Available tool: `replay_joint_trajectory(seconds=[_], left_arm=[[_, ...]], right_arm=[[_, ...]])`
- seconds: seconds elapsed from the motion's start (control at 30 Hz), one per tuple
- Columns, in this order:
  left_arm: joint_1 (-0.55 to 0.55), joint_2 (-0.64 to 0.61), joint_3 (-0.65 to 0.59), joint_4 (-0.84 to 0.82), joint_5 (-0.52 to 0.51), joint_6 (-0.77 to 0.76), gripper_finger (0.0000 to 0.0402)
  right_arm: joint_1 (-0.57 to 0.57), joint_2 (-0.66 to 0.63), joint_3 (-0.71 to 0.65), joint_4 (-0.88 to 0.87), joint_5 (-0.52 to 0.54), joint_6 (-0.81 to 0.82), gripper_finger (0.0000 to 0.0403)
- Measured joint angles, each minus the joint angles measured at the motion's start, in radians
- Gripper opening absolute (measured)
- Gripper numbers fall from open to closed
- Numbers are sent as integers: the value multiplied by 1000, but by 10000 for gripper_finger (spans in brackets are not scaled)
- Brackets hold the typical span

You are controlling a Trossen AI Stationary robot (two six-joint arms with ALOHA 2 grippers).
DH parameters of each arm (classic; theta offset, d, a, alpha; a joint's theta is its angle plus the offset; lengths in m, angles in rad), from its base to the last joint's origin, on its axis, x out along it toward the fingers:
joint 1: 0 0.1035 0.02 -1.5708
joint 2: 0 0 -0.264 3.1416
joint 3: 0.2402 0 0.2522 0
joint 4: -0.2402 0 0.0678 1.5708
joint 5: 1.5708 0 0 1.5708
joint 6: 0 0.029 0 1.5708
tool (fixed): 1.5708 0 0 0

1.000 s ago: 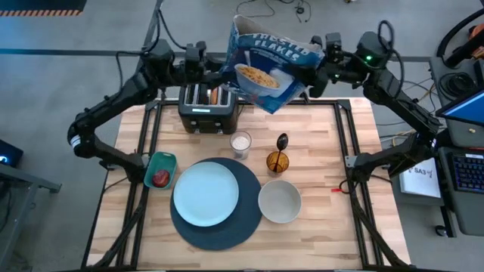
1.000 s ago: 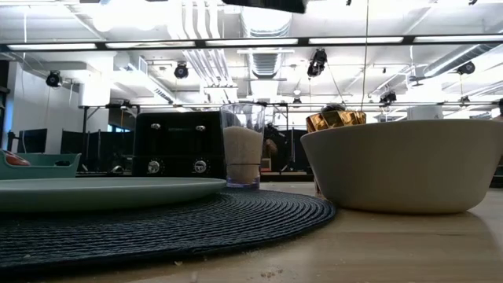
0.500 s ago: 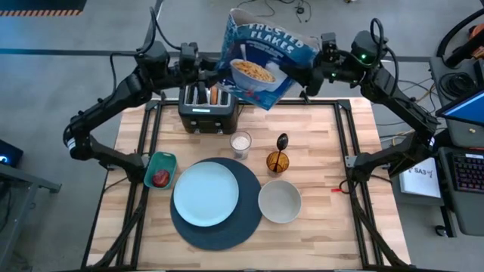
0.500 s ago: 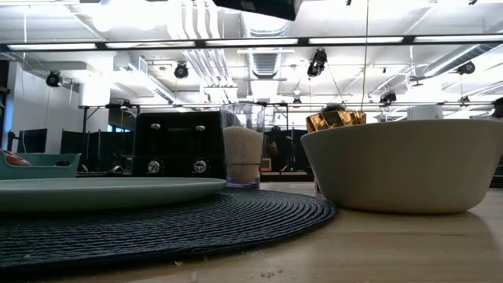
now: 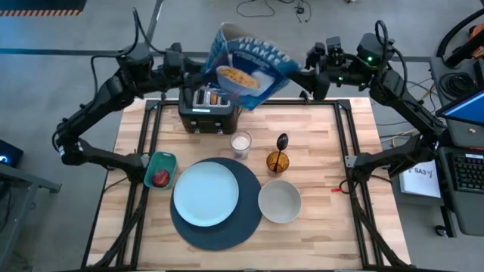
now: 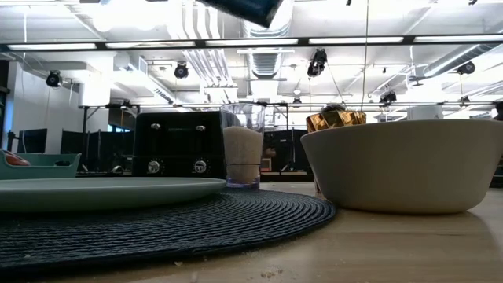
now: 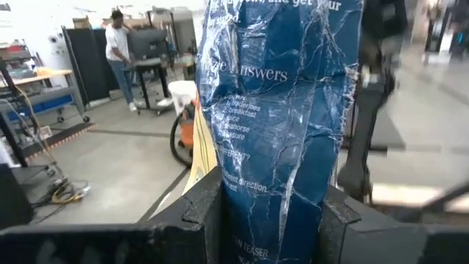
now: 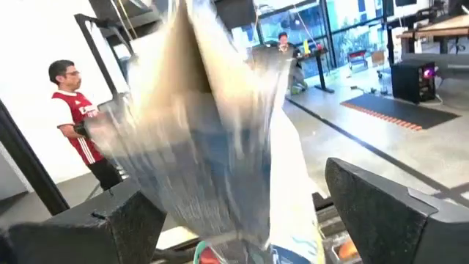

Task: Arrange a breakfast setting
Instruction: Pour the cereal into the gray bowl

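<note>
High view had the left gripper (image 5: 198,74) left of centre at the table's back edge, its fingers (image 7: 201,213) pinching the lower part of the blue cereal box (image 5: 243,68), which hung tilted in the air above the black toaster (image 5: 208,108). Left wrist view showed the crumpled box (image 7: 282,125) clamped between both dark fingers. On the table, going rightward, a small teal dish (image 5: 149,174) held the dark red fruit (image 5: 161,177); beside it the pale blue plate (image 5: 206,193) lay on the dark blue mat (image 5: 227,230). A clear glass (image 5: 240,143) of pale contents stood just in front of the toaster, then the amber glass (image 5: 277,161) with the dark spoon (image 5: 282,141) standing in it, and the cream bowl (image 5: 280,202) near the mat's edge. Farthest right, the right gripper (image 5: 302,79) hovered by the box's other side; right wrist view showed its fingers (image 8: 381,202) spread apart, the box (image 8: 220,139) blurred between them
</note>
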Motion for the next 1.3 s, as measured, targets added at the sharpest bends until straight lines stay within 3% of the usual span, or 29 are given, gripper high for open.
replay_joint_trajectory(seconds=[0.33, 0.57, 0.67, 0.83, 1.07, 1.3], left_arm=[[-9, -104, 0, -308, 23, 11, 111], [-140, -131, 0, -482, 15, -84, 110], [-240, -126, 0, -503, -53, -155, 110], [-450, -98, 0, -556, -291, -284, 110], [-682, 15, 0, -541, -519, -474, 110], [-737, 188, 18, -463, -529, -529, 108]], right_arm=[[-3, -106, 0, -133, 69, 32, 342], [-2, -138, 1, -235, 69, 30, 343], [-1, -144, 1, -267, 62, 17, 343], [3, -158, 1, -303, -23, -5, 343], [3, -196, 1, -314, -131, -8, 343], [3, -239, 1, -369, -144, -37, 343]])
